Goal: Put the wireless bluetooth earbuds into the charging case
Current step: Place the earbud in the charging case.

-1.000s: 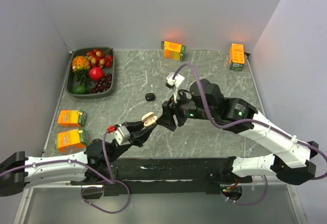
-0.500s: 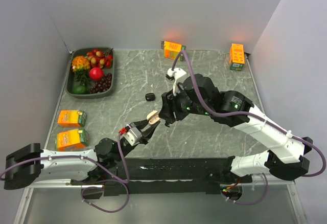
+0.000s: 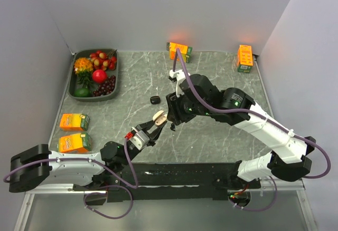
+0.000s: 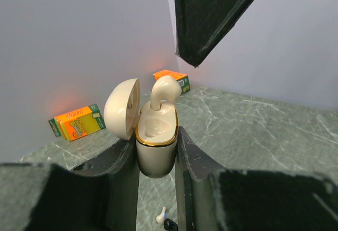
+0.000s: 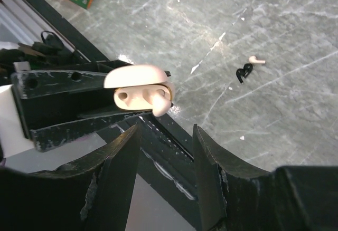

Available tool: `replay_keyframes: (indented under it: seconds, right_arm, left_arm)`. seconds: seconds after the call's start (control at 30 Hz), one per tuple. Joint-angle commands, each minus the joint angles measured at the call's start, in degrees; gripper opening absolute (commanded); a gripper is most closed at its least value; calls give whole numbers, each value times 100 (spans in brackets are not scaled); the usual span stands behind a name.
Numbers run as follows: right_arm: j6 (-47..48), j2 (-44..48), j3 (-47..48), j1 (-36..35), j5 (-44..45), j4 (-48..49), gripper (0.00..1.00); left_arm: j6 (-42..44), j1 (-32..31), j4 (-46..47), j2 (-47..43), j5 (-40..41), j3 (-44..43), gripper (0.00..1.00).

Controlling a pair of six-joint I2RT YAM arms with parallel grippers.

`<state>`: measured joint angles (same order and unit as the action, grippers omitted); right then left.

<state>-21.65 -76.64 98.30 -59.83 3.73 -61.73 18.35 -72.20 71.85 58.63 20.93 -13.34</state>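
**A:** Nearest us first: what has the left hand (image 4: 157, 147) got?

**B:** It is clamped on the cream charging case (image 4: 156, 136), which it holds up off the bench (image 3: 132, 83). The lid (image 4: 122, 109) is hinged back to the left in the left wrist view. One whitish earbud (image 4: 162, 89) stands in the case's well with its long axis close to upright and its head well above the gold rim. I judge it only partly seated.

**A:** And the right hand (image 5: 166, 131)?

**B:** It is just beyond the case, pointing back down at it. Its fingers stand moderately apart with nothing between them. In its own camera the standing bud lies ahead and a little left of its midline. It is the free hand, and I judge it placed to press along the bud's axis.

**A:** Where are the other buds?

**B:** A loose whitish earbud (image 5: 257, 59) and a black earbud (image 5: 243, 74) lie side by side on the bench below the held case. I cannot tell whether they touch. Farther off sits a small black object (image 3: 154, 99).

**A:** Can you read any writing?

**B:** No. The orange juice cartons (image 3: 179, 51) at the far edge carry print too small to read, and the case shows no brand.
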Motion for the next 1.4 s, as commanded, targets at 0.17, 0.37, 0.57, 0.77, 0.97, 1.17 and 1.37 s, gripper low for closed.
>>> replay_keyframes:
  seconds: [0.17, 0.37, 0.57, 0.77, 0.97, 1.17, 1.37]
  right_arm:
    - [-120, -97, 189, 24, 137, 64, 52]
    - [-94, -298, 365, 51, 76, 100, 51]
    - [-94, -413, 435, 68, -12, 135, 48]
    - [-164, -448, 427, 60, -21, 109, 44]
    - [-287, -474, 400, 51, -65, 109, 40]
    - [-419, -457, 339, 77, -12, 135, 31]
    - [-586, -439, 277, 86, -30, 153, 25]
  left_arm:
    - [-24, -22, 373, 26, -98, -248, 1]
    - [-51, -22, 338, 17, -115, -248, 1]
    - [-68, -13, 338, 61, -115, -274, 1]
    - [-42, -13, 391, 113, -71, -309, 1]
    - [2, -13, 452, 192, -36, -379, 1]
    - [11, -13, 549, 263, -10, -406, 1]
    - [63, -13, 628, 324, 87, -423, 1]
